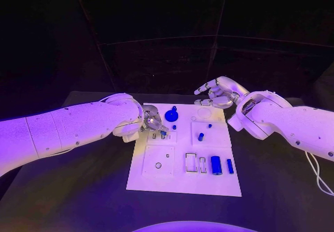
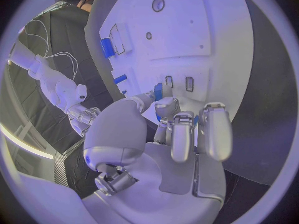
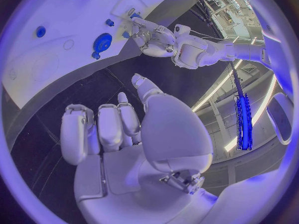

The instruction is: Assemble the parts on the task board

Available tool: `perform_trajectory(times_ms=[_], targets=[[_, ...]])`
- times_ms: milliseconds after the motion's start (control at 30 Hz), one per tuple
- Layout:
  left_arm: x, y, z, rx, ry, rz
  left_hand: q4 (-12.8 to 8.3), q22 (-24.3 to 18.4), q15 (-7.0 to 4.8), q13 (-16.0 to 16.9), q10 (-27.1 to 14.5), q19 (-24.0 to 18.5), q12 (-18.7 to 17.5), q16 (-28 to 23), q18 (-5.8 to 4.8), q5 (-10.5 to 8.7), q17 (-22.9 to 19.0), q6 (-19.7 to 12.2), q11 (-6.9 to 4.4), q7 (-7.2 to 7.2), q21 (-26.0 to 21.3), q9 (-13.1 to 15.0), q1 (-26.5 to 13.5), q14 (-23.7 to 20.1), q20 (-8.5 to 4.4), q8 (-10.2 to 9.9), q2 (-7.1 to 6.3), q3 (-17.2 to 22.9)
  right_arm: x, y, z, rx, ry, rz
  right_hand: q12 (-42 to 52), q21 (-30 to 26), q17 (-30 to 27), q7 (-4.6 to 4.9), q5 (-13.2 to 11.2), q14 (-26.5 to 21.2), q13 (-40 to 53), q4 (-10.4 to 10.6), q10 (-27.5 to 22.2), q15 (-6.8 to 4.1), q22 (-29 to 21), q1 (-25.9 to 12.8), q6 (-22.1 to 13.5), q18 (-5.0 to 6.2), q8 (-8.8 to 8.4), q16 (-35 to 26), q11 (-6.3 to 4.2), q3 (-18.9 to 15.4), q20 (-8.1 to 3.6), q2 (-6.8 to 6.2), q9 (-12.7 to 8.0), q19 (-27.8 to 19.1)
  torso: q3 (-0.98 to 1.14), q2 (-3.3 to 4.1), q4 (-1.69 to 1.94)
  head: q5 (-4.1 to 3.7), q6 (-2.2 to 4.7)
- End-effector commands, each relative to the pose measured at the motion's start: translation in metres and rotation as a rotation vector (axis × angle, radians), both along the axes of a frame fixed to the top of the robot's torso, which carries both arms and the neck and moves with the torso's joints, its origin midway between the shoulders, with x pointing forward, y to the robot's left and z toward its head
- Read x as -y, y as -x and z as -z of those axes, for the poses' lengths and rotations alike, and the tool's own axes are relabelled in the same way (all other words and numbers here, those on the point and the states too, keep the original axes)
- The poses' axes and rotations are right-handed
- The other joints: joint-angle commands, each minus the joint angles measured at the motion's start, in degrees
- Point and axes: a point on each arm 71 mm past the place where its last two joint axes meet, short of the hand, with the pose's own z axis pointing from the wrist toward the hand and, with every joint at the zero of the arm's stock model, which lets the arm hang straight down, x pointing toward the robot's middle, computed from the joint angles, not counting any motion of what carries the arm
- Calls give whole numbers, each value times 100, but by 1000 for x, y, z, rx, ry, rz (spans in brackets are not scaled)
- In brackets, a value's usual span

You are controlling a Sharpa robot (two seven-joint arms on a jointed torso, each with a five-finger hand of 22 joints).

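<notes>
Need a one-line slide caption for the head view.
Left robot hand works at the white task board by a blue part; right robot hand hovers empty.

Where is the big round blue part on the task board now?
In the head view, the round blue part lies near the far edge of the white task board, left of centre, just beside the left hand fingers.
</notes>
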Motion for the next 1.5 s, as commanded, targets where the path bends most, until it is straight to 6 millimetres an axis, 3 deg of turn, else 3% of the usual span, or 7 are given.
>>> perform_trajectory(times_ms=[33, 367, 633, 1500], targets=[[-1, 1, -3, 42, 36, -30, -884, 17, -12, 29, 54, 54, 44, 18, 0, 8, 1509, -3, -6, -53, -19, 22, -58, 606, 1, 30, -11, 941, 0, 0, -1, -2, 4, -6, 1, -23, 9, 10, 38, 24, 5, 1, -16, 8, -7, -6, 17, -10, 15, -26, -2, -41, 0, 68, -2, -42, -2, -3, 3, 7, -12], [-3, 11, 3, 82, 28, -36, -935, 33, -18, 19, 51, 63, 45, 18, -3, 5, 1509, -13, -11, -57, -10, 61, -94, 606, -5, 53, -57, 1053, 3, 0, 0, -4, 7, -2, -1, -24, 12, 10, 46, 25, 2, 3, -18, 7, -8, -9, 17, -10, 17, -25, -2, -47, 0, 68, -2, -41, 12, -7, 37, 20, -44], [-3, 15, 9, 133, -9, -27, -954, 68, -19, 28, 56, 74, 54, 18, -10, 4, 1509, -15, -12, -59, 8, 73, -100, 606, -7, 61, -74, 1082, 4, -1, 0, -5, 8, -3, -1, -24, 12, 10, 46, 25, 2, 3, -18, 7, -8, -9, 17, -10, 17, -25, -2, -47, 0, 68, -2, -41, 9, 2, 19, 48, -61], [-2, 19, 17, 183, -65, -10, -941, 116, -19, 55, 72, 91, 80, 18, -19, -1, 1509, -12, -11, -57, 35, 88, -132, 606, -8, 73, -80, 1105, 3, -1, 0, -7, 9, -7, -5, -26, 9, 10, 50, 25, -4, 7, -21, 7, -12, -15, 16, -10, 19, -27, -2, -52, -1, 70, -3, -42, 9, 2, 21, 58, -123]])
